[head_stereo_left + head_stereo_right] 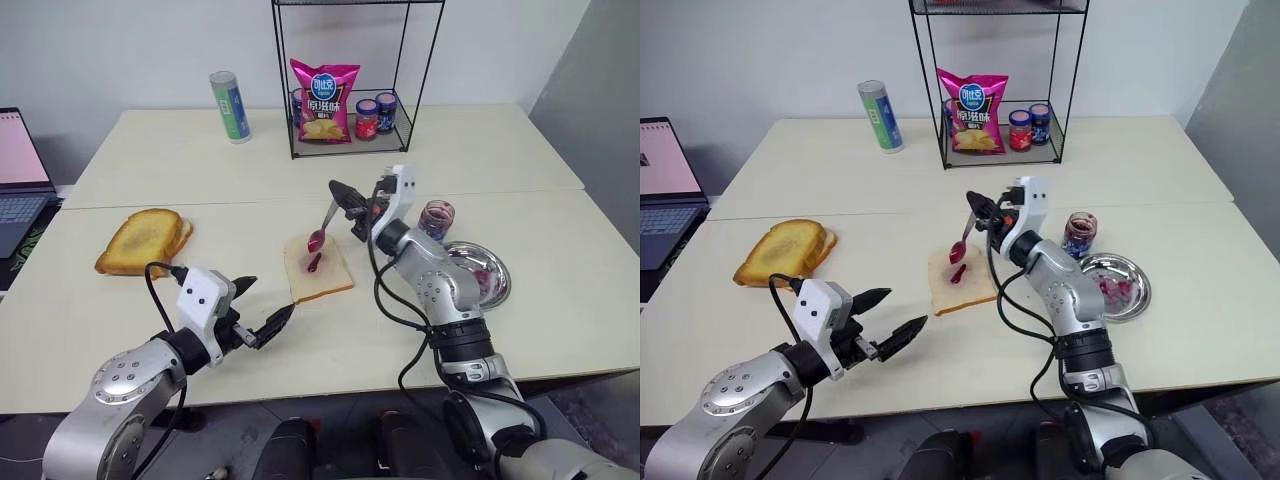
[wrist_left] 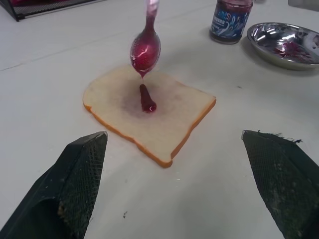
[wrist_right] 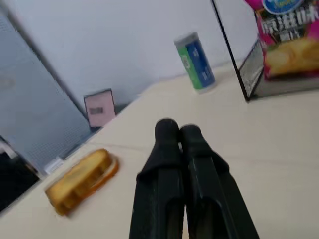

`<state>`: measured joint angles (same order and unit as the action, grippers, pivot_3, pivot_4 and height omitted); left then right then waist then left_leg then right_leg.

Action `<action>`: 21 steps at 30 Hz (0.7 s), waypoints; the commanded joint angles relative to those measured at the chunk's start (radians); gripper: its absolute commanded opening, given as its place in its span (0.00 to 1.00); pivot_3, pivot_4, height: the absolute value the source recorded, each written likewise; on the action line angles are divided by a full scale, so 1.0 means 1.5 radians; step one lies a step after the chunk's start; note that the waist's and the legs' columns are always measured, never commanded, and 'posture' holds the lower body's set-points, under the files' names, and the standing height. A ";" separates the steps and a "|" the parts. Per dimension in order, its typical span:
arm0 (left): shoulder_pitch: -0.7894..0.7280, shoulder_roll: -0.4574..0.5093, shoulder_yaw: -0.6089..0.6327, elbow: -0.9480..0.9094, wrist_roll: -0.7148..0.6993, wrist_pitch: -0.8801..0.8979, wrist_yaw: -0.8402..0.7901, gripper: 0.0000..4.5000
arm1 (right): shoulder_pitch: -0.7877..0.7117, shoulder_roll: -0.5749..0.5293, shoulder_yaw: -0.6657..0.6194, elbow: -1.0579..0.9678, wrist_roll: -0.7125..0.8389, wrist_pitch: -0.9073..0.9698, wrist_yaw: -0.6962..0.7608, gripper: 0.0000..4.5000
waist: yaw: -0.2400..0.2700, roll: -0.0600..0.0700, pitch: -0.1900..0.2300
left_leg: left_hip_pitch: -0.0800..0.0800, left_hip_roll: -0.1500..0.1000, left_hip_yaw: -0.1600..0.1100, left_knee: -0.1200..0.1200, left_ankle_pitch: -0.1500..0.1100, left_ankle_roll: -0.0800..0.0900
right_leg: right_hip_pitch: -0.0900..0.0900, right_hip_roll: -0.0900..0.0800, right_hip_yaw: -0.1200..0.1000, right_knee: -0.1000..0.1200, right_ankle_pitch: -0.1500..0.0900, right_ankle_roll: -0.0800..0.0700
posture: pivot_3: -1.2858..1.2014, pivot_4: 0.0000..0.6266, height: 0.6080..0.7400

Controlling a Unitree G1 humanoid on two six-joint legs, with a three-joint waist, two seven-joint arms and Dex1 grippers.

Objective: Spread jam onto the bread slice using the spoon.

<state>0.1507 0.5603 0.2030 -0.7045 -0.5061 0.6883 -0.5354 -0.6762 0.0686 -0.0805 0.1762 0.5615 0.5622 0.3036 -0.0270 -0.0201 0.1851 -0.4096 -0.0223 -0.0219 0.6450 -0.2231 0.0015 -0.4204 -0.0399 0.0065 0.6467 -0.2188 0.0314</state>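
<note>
You held the spoon (image 1: 322, 231) clamped in the right end effector (image 1: 347, 200), dripping jam (image 2: 147, 98) onto the bread slice (image 1: 318, 268); left end effector (image 1: 262, 310) stood apart

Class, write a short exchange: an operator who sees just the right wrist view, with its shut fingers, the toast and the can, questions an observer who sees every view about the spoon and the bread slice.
Operator: My fingers look shut. Do they hold the spoon?
Observer: Yes, the right gripper pinches the spoon by its handle, with the bowl pointing down.
Operator: Where is the bowl now?
Observer: It hangs over the middle of the bread slice, above a blob of jam, and is not touching the slice.
</note>
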 commanded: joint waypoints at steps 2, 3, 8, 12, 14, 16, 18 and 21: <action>-0.011 0.008 0.008 -0.008 -0.008 -0.014 -0.003 1.00 | 0.002 0.024 -0.052 -0.026 0.075 0.082 -0.042 0.01 | 0.000 0.000 0.000 | 0.000 0.000 0.000 0.000 0.000 0.000 | 0.000 0.000 0.000 0.000 0.000 0.000 | 0.52 0.24 1.00; -0.012 0.009 0.008 -0.008 -0.009 -0.013 -0.003 1.00 | 0.006 0.026 -0.050 -0.023 0.071 0.083 -0.042 0.01 | 0.000 0.000 0.000 | 0.000 0.000 0.000 0.000 0.000 0.000 | 0.000 0.000 0.000 0.000 0.000 0.000 | 0.52 0.24 1.00; -0.020 0.013 0.007 -0.008 -0.011 -0.009 -0.003 1.00 | 0.010 0.043 -0.050 0.023 0.051 0.057 -0.051 0.01 | -0.001 0.000 0.000 | 0.000 0.000 0.000 0.000 0.000 0.000 | 0.000 0.000 0.000 0.000 0.000 0.000 | 0.52 0.24 1.00; -0.023 0.014 0.005 -0.010 -0.011 -0.005 -0.002 1.00 | 0.007 0.047 -0.047 0.057 0.037 0.033 -0.044 0.01 | -0.001 0.000 0.000 | 0.000 0.000 0.000 0.000 0.000 0.000 | 0.000 0.001 0.000 0.000 0.000 0.000 | 0.52 0.24 1.00; -0.023 0.014 0.005 -0.010 -0.012 -0.004 -0.003 1.00 | 0.008 0.043 -0.040 0.072 0.020 0.012 -0.040 0.01 | -0.001 0.000 0.000 | 0.000 0.000 0.001 0.000 0.000 0.000 | 0.000 0.001 0.000 0.000 0.000 0.000 | 0.52 0.24 1.00; -0.024 0.016 0.005 -0.010 -0.012 -0.003 -0.004 1.00 | 0.005 0.041 -0.050 0.098 -0.005 -0.033 -0.056 0.01 | -0.002 0.000 0.000 | 0.000 0.000 0.001 0.000 0.000 0.000 | 0.000 0.001 0.000 0.000 0.000 0.000 | 0.52 0.24 1.00; -0.024 0.017 0.006 -0.009 -0.012 -0.003 -0.004 1.00 | 0.001 0.039 -0.059 0.115 -0.020 -0.065 -0.066 0.01 | -0.001 0.000 0.000 | 0.000 0.000 0.001 0.000 0.000 0.000 | 0.000 0.001 0.000 0.000 0.000 0.000 | 0.52 0.24 1.00; -0.025 0.019 0.006 -0.007 -0.011 -0.005 -0.004 1.00 | -0.008 0.034 -0.078 0.137 -0.029 -0.111 -0.088 0.01 | 0.000 0.000 0.000 | 0.000 0.000 0.001 0.000 0.000 0.000 | 0.000 0.001 0.000 0.000 0.000 0.000 | 0.52 0.24 1.00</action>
<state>0.1215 0.5775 0.2028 -0.7003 -0.5106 0.6902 -0.5374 -0.6564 0.1242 -0.1599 0.3704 0.5536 0.4696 0.2125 -0.0277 -0.0202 0.1850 -0.4095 -0.0225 -0.0211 0.6450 -0.2231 0.0016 -0.4200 -0.0387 0.0065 0.6463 -0.2190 0.0316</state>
